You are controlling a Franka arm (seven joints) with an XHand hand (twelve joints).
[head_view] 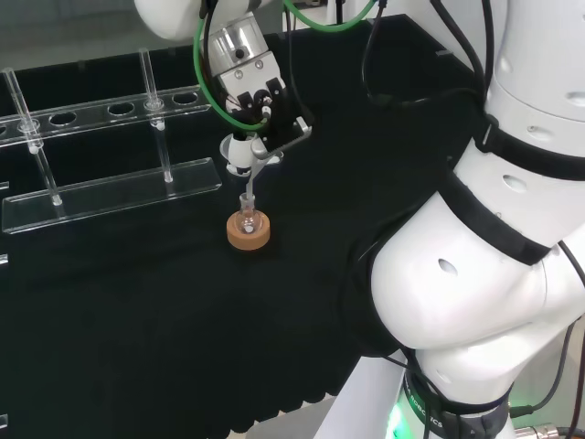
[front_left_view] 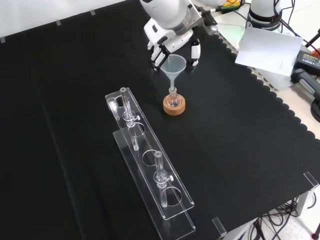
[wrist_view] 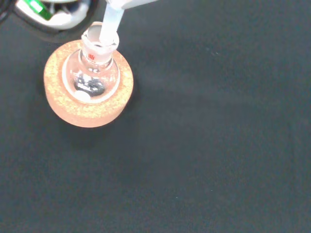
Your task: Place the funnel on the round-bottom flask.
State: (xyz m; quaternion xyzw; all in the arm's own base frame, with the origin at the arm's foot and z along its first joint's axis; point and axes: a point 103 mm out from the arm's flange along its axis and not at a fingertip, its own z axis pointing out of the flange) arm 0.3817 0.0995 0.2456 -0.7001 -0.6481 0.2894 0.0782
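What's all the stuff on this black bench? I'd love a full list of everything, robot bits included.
Funnel: one, clear, stem in the flask's neck, cone between the hand's fingers.
Flask: one, clear glass, round-bottomed, seated on the cork ring.
Cork ring: one, tan, on the cloth at mid bench.
Rack: one, clear plastic, long, with round holes; left of the flask in the head view.
Cloth: one, black, covering the bench.
Hand: one, black and white, fingers curled round the funnel.
Arm: one, white.

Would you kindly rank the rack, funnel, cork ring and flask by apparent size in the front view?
1. Rack, by far.
2. Funnel and cork ring: too alike to rank.
3. Flask, sitting in the ring.
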